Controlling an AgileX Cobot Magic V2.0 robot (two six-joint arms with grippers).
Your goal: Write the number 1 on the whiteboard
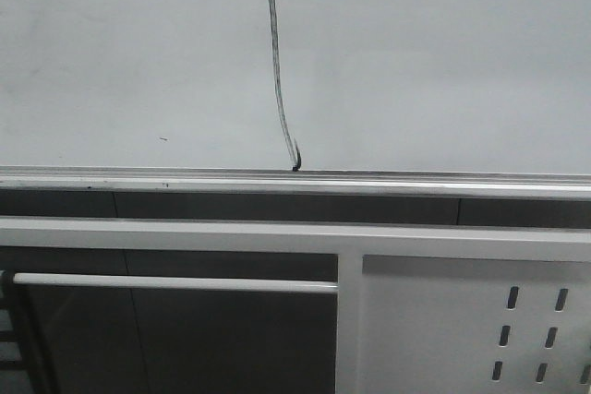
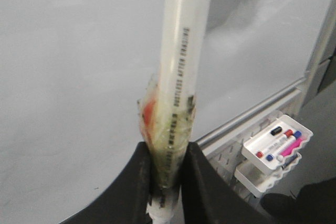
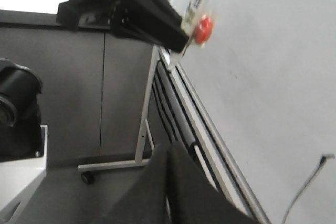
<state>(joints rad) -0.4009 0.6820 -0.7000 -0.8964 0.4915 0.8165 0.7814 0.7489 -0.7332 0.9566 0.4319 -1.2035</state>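
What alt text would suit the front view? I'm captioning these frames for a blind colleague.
A long, thin, slightly curved black number 1 runs almost the full visible height of a pale grey-white whiteboard, ending at the silver rail along its lower edge. Below are a white frame crossbar and a white perforated panel; no hand appears.

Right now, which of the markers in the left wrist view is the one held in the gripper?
The long translucent white marker, clamped upright in the left gripper. The others are short coloured-cap markers lying in the white tray by the whiteboard.
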